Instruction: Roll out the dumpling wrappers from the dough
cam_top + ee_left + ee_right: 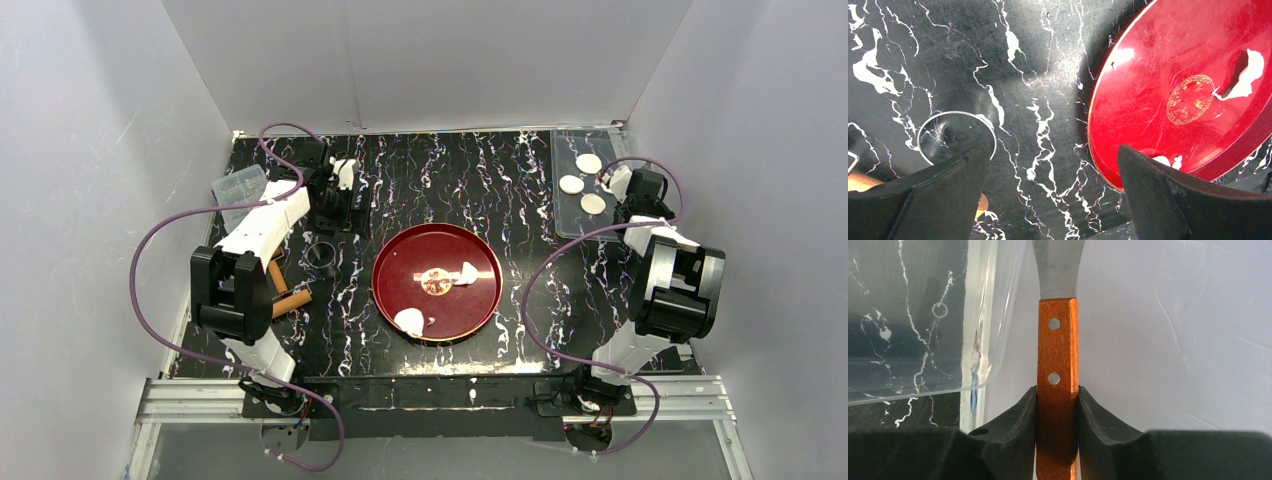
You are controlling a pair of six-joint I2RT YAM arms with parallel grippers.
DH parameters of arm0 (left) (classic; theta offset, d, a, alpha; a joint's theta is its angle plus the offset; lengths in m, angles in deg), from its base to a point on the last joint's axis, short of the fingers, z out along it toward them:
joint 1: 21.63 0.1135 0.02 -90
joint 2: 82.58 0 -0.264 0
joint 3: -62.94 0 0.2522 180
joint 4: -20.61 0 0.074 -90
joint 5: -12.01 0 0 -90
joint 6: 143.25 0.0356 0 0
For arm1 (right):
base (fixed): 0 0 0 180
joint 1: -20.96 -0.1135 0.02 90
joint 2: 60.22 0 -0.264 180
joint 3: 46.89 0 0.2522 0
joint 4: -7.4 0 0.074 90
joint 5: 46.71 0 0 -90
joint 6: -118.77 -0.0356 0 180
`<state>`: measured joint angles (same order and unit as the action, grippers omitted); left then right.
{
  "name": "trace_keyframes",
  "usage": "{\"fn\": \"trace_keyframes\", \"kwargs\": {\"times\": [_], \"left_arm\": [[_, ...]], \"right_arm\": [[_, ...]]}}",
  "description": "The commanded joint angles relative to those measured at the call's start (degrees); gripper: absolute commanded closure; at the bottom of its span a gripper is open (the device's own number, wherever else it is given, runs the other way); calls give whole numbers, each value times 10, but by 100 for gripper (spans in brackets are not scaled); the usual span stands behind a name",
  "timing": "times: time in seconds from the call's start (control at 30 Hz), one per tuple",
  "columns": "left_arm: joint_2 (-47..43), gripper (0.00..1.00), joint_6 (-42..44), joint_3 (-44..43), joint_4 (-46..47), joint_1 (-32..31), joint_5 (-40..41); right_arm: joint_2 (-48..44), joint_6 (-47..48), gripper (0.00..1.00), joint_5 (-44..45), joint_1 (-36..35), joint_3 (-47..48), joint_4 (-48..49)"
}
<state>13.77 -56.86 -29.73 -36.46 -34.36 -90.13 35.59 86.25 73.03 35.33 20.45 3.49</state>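
From above: four dumpling wrappers (587, 183) lie on a clear tray (575, 222) to the far right of the red plate (385, 290). Dough (410, 320) scraps lie on the plate, so the work probably isn't finished. Left wrist: the left hand (1055, 155) gapes empty beside the plate. Right wrist: the right hand (1058, 395) clamps a wooden-handled scraper (1058, 340).

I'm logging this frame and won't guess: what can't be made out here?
Right wrist view: the wooden-handled tool has its blade cut off by the top edge.
Top view: the wooden rod lies partly under the left arm.
Left wrist view: a finger of the left gripper covers most of the near dough on the red plate.
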Motion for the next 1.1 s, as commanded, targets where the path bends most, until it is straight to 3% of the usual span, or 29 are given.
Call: {"fn": "trace_keyframes", "kwargs": {"times": [0.0, 0.2, 0.33, 0.53, 0.7, 0.77, 0.87, 1.07], "left_arm": [[-9, 2, 0, 3, -3, 4, -10], [-21, 2, 1, -1, -4, 5, -10], [-34, 2, 1, 1, -3, 6, -10], [-60, 2, 3, 8, -2, 5, -6], [-91, 2, 7, 20, 3, 9, 11], [-103, 2, 8, 30, 7, 12, 16], [-125, 2, 8, 49, 16, 17, 19], [-162, 2, 11, 81, 30, 26, 31]], "right_arm": [[-49, -77, 99, 11, -3, 69, -16], [-97, -178, 99, -25, -8, 118, -107], [-139, -284, 99, -121, -40, 141, -215], [-197, -401, 99, -222, -203, 140, -328], [-265, -501, 99, -312, -327, 85, -350], [-272, -552, 99, -274, -387, 75, -393], [-272, -647, 99, -291, -451, 57, -431], [-271, -746, 99, -259, -615, -5, -431]]}}
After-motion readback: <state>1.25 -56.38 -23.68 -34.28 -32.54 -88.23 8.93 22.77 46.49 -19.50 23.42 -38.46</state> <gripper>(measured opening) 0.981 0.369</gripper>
